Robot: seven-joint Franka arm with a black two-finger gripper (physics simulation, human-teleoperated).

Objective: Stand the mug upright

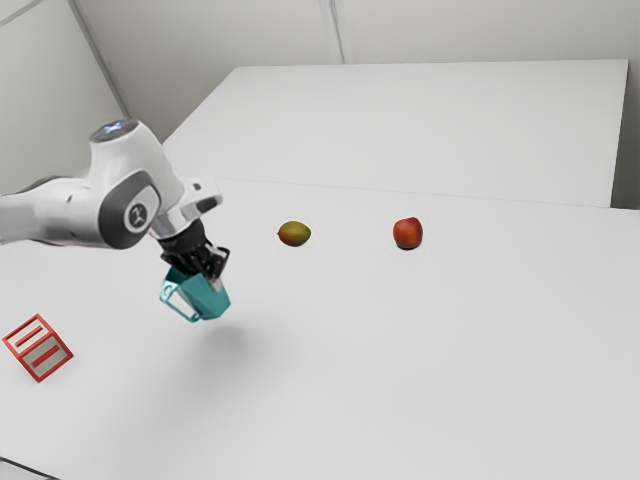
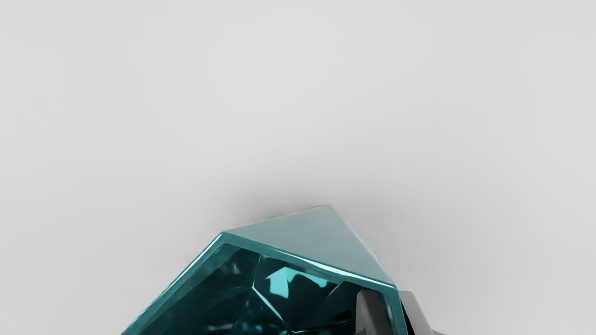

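Teal mug [image 1: 204,302], tilted, partly hidden by gripper [image 1: 214,279]

Set-back side-on exterior view, close downward wrist view, mug [image 1: 210,302] in both

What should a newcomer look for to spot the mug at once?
In the exterior view, follow the white arm in from the view's left to its black claw. The mug hangs tilted there, above the table. Teal and handled, it stands apart from the red-and-white block, the yellow-green fruit and the red fruit.
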